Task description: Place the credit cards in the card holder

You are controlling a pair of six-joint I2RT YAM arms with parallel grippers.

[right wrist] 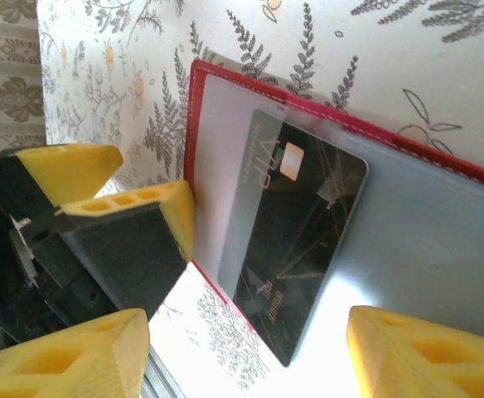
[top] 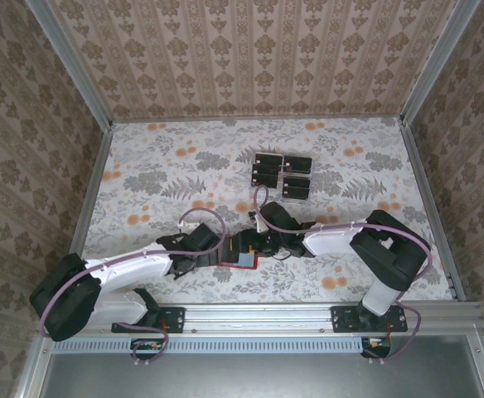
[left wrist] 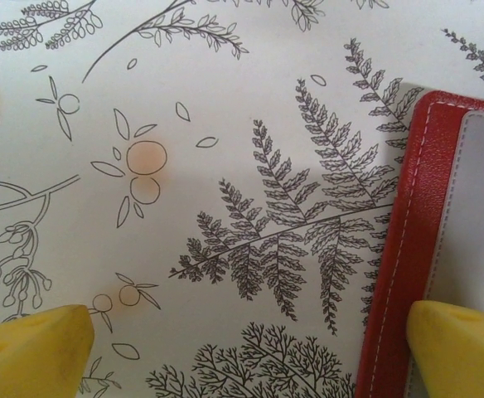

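Here, floral table [top: 159, 157], papered walls [top: 250, 50] — left tool [left wrist: 246, 344] and right tool [right wrist: 250, 352] spread, at the card holder [left wrist: 395, 249].

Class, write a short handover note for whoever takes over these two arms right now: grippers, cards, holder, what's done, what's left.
Left gripper: open, straddling the edge of the card holder.
Right gripper: open, jaws either side of the inserted card, not gripping it.
Done: one credit card sits partly in a pocket of the open holder.
Left: probably push it fully in, then load the remaining cards lying farther back on the table.
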